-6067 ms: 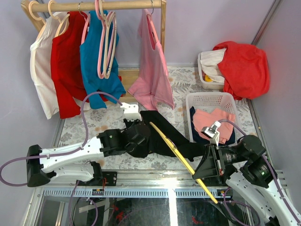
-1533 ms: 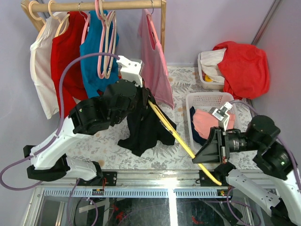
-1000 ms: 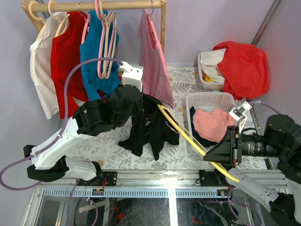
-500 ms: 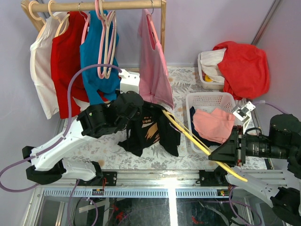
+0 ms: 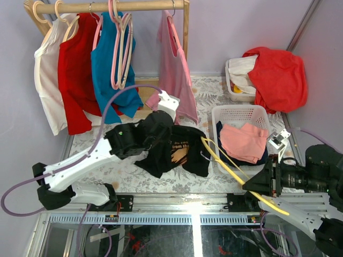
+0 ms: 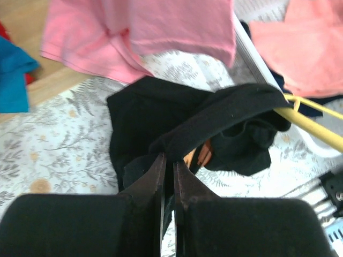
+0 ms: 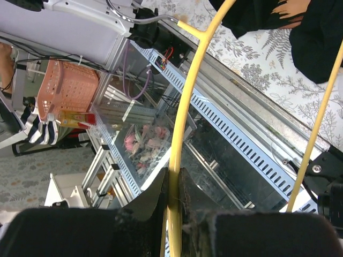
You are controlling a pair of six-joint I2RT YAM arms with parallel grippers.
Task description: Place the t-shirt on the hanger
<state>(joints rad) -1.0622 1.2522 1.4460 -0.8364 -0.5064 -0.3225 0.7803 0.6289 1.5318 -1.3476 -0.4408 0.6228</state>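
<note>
**T-shirt pinched, hanger tip at its edge**

A rail (image 5: 107, 6) at the back carries white, red and teal shirts. A pink shirt (image 5: 174, 80) hangs just over the left arm. A white basket (image 5: 225, 113) of pink and dark cloth sits between the two arms, and the hanger (image 7: 176, 134) slants past its near left corner. The left gripper (image 6: 169, 159) is closed on a raised fold of the t-shirt (image 5: 185, 152). The rest of the t-shirt droops onto the patterned table (image 5: 107, 142) beyond the fingers. The right gripper (image 7: 172, 172) is clamped on the hanger's yellow bar, near the table's front edge. The hanger's far end slips under the t-shirt's right edge, well away from the right gripper.
</note>
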